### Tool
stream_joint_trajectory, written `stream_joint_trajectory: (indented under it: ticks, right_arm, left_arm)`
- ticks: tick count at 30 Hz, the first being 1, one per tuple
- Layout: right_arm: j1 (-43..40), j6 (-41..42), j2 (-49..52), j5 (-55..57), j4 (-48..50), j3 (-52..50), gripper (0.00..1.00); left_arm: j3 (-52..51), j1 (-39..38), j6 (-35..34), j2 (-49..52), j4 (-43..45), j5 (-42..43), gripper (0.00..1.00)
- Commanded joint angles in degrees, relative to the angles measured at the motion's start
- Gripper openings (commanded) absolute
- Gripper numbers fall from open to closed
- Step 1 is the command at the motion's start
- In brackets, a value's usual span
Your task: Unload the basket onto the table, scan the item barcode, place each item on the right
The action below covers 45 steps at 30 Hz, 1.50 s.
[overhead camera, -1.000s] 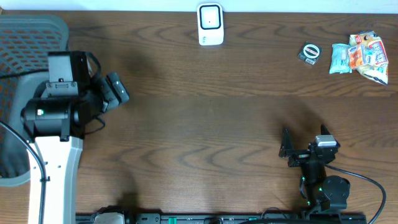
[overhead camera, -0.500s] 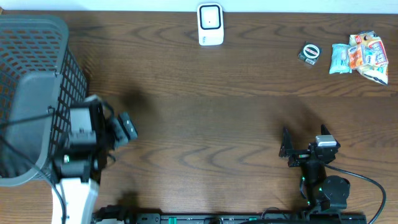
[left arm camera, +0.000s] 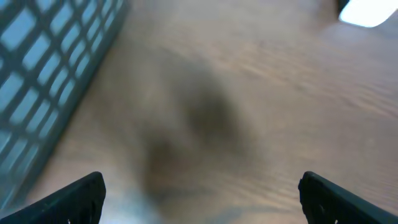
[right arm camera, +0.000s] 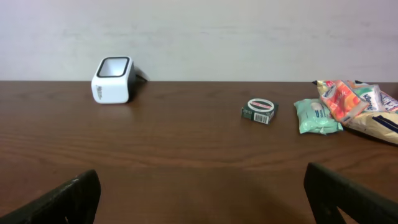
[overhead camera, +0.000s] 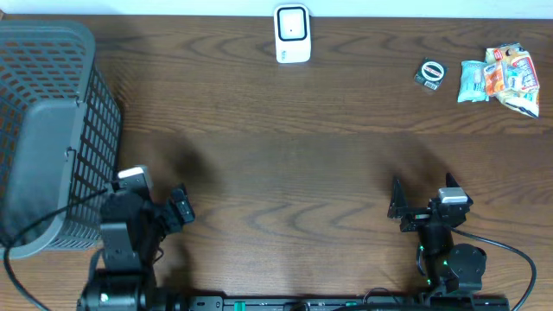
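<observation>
Since both tools stand released with nothing between the jaws, you have a free choice of item, and every candidate lies at the far right of the table: a small dark box, a pale green soft pack and a heap of bright snack bags touching that pack. Your right gripper is the nearer one, though well apart from them; the left gripper sits just beside the grey basket. I judge the bags light, crinkly and slippery, so pinch one across a sealed edge; the box looks stiff and should take a grip across its short sides. The overhead view gives you the layout, with the white scanner at the middle of the far edge. Only the right wrist view shows the scanner's dark top window and the items' side faces, with a barcode visible on the small dark box there. The left wrist view is blurred, showing little beyond basket mesh and wood.
</observation>
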Motion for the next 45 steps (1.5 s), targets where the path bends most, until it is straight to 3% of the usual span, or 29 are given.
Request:
stream_joint_trajectory:
  ticks: [1,9,15,36,45]
  right_arm:
    - [0.46,-0.63,-0.39,0.02,-0.28,-0.04,0.99]
    - [0.46,-0.63,-0.39,0.02,-0.28,-0.04,0.99]
    - [0.46,-0.63,-0.39,0.02,-0.28,-0.04,0.99]
    - [0.46,-0.63,-0.39,0.02,-0.28,-0.04,0.99]
    - [0.46,-0.63,-0.39,0.02,-0.28,-0.04,0.99]
  left_arm:
    - [-3.76,-1.31,4.11,-6.32,3.74,-0.11,0.98]
    - [-11.08,-1.40,4.44,-21.00,9.92,1.46,0.98]
    - [-15.45,-1.33,10.95,-26.91,15.65,5.86,0.98]
    - [-28.46,-0.46,10.69,-28.00,40.35,5.73,0.98]
    - [-29.49,0.28,10.75,-28.02,40.98,5.92,0.98]
